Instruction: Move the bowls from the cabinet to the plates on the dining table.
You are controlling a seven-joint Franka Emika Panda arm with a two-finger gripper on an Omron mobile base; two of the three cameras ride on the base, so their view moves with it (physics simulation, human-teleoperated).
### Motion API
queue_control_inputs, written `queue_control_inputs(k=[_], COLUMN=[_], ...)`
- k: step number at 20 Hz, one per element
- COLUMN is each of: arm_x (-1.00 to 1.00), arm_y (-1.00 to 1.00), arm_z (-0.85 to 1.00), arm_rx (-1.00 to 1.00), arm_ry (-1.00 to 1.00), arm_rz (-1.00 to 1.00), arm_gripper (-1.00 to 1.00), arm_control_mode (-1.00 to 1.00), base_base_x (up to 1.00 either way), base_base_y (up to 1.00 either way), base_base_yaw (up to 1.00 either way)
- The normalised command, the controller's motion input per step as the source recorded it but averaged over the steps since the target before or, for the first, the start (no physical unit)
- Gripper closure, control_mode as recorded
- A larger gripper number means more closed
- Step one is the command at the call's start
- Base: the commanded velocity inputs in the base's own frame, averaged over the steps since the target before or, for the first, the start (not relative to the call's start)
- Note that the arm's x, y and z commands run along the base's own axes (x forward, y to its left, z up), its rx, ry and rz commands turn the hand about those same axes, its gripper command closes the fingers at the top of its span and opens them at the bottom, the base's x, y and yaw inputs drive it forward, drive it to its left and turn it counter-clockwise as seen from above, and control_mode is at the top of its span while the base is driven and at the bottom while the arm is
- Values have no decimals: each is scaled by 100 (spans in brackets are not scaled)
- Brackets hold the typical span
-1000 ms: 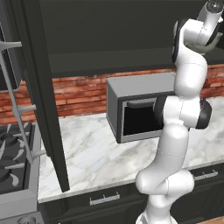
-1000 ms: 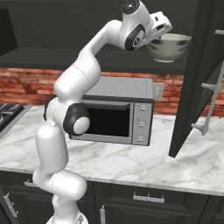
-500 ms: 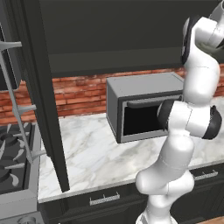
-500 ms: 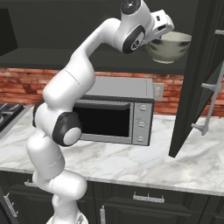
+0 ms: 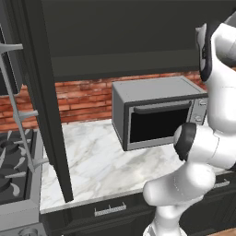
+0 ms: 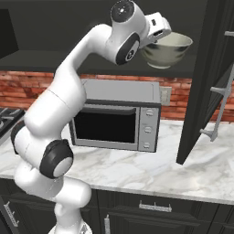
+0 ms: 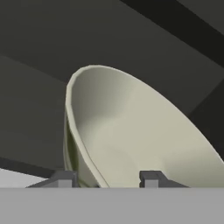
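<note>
Gripping the rim of one bowl (image 6: 167, 49) in the gripper (image 7: 107, 179), raised above the microwave (image 6: 118, 114) beside the open cabinet (image 6: 208, 82) door; carry to a plate judged pending, table out of view, second bowl's whereabouts not determinable.

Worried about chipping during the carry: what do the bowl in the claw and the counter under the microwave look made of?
Bowl: likely glazed ceramic; glossy cream inside, mottled grey-green outside, thin smooth rim.
Counter: looks like polished marble or an imitation; white with grey veins and a soft sheen.
</note>
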Motion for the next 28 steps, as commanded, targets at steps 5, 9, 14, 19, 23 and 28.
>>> queue_control_inputs(k=[5, 9, 14, 19, 23, 28], arm_x=[-80, -83, -82, -79, -57, -59], arm_y=[33, 33, 40, 56, 74, 59], arm_z=[0, 0, 8, 2, 0, 4], arm_rx=[-1, 0, 0, 0, 0, 0], arm_ry=[-3, -5, -5, 0, 0, 6], arm_rz=[0, 0, 0, 0, 0, 2], arm_gripper=[100, 100, 100, 100, 100, 100], arm_control_mode=[-100, -100, -100, -100, -100, -100], base_base_x=[0, 0, 0, 0, 0, 0], base_base_y=[0, 0, 0, 0, 0, 0], base_base_yaw=[0, 0, 0, 0, 0, 0])
